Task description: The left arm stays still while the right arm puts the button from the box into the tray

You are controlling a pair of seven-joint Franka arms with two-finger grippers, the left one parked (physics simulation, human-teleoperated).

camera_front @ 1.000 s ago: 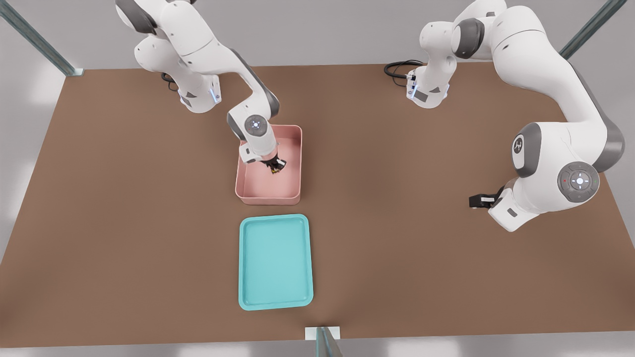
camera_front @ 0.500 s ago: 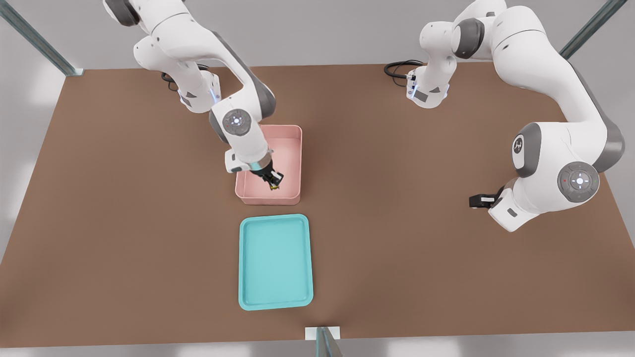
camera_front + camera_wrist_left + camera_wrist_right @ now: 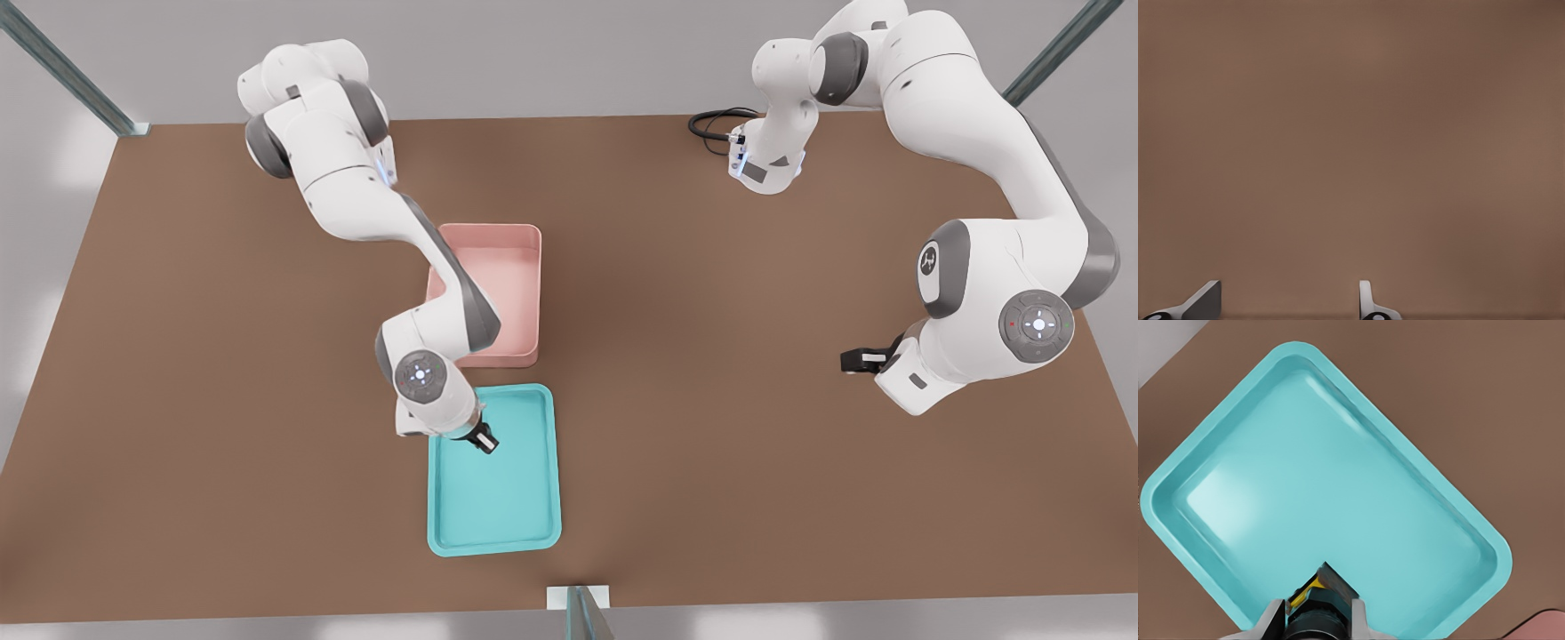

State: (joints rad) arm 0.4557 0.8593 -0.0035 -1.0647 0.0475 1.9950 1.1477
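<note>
Gripper [image 3: 485, 441] of the right arm [image 3: 373, 213] hangs over the tray [image 3: 533, 498], at the end nearest the box [image 3: 532, 267]. We see its fingers [image 3: 1275, 619] closed on the button [image 3: 1313, 599], which sits between them, black with yellow marks. We judge the button to be clear of the tray floor, though the wrist view leaves this uncertain.

Tray [image 3: 507, 498] floor bare beneath laden pincer [image 3: 484, 441]
</note>
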